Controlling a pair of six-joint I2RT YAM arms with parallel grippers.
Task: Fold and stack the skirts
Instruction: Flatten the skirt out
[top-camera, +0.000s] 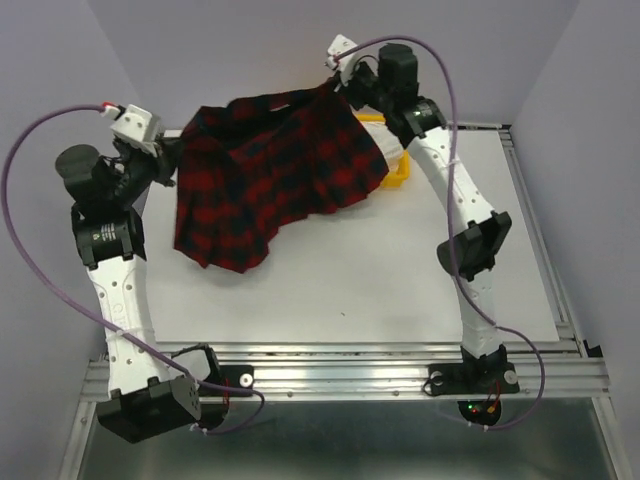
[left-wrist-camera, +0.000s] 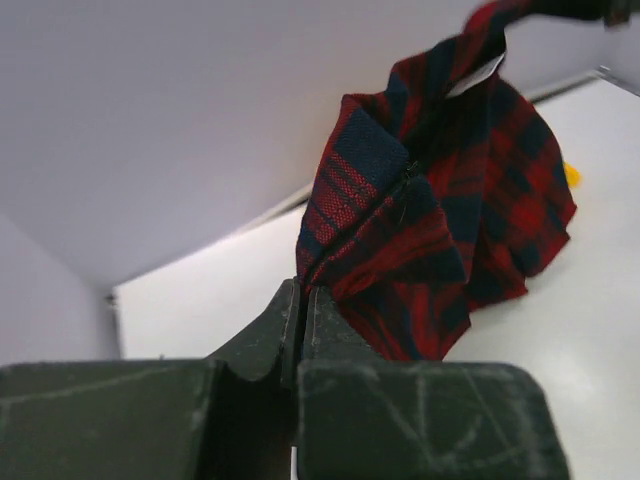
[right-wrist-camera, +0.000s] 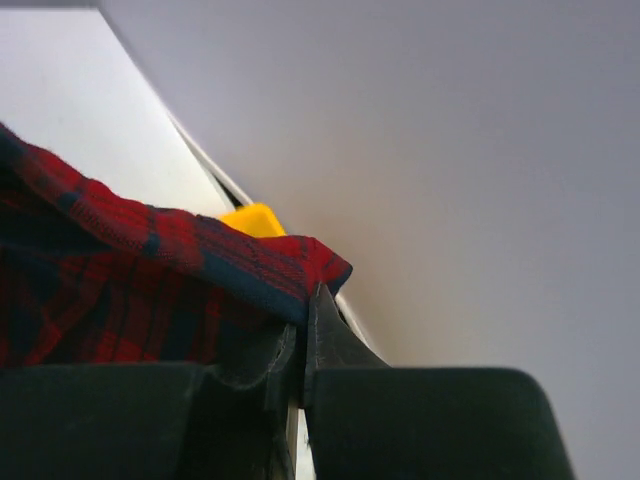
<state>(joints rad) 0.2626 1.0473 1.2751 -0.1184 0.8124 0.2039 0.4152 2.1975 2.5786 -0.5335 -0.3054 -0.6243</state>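
While the plaid skirt (top-camera: 270, 175) hung spread between the two arms, each set of jaws was pinched fully together on a corner of its upper edge. The left jaws, at the end of the left arm (top-camera: 120, 290), were closed tight on a fold of the red-and-navy cloth at the skirt's left end, with no gap visible between them in the left wrist view, where the fabric (left-wrist-camera: 440, 220) fanned out and away from the grip. A small white label (left-wrist-camera: 478, 75) showed near the top of the cloth there. The right jaws, at the end of the right arm (top-camera: 460, 200), were likewise clamped on the skirt's far right corner, raised toward the back wall; in the right wrist view the cloth (right-wrist-camera: 120, 290) ran off to the left from the grip. The skirt sat over the far left part of the white tabletop (top-camera: 400, 280), its hem hanging toward the surface on the left; whether it touched could not be told. A yellow object (top-camera: 398, 172) lay on the tabletop just behind the skirt's right edge, partly hidden by it.
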